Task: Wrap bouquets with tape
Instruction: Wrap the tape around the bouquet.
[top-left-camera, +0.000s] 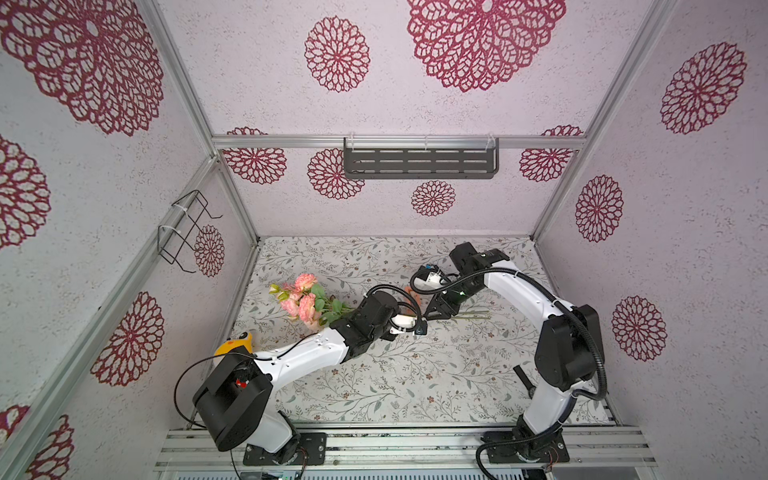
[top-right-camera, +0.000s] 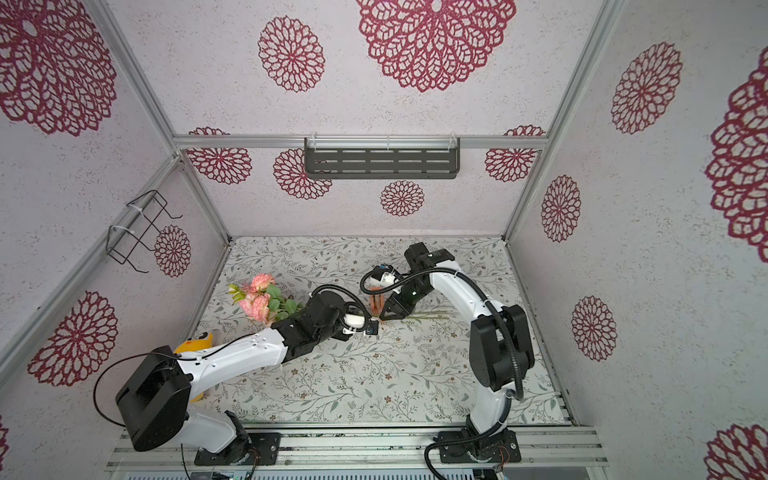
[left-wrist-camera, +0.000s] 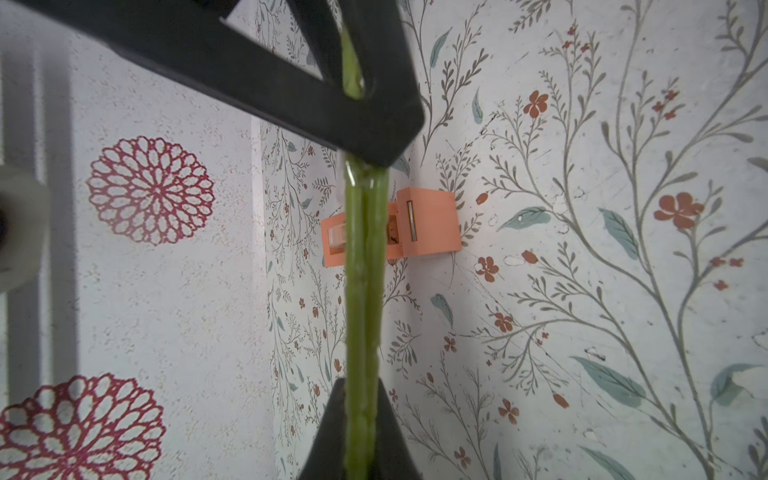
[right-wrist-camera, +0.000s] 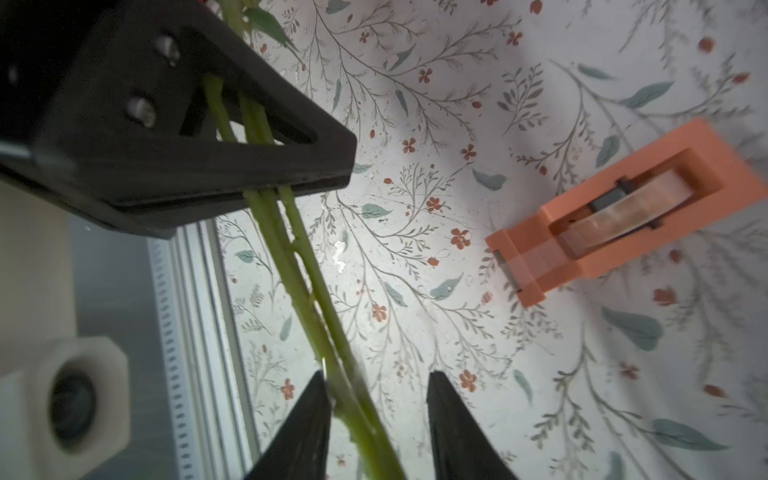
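Note:
The bouquets are held as one bunch above the patterned table, with pink and peach blooms at the left and green stems running right. In the left wrist view my left gripper is shut on the stems. My right gripper is open a little further along. The stems rest against one of its fingers and stand apart from the other. The tape sits in its orange dispenser on the table just behind the stems, touched by neither gripper.
A yellow toy lies by the left arm's base. A thin black object lies near the right arm's lower link. A black wire rack hangs on the left wall and a slotted black shelf on the back wall.

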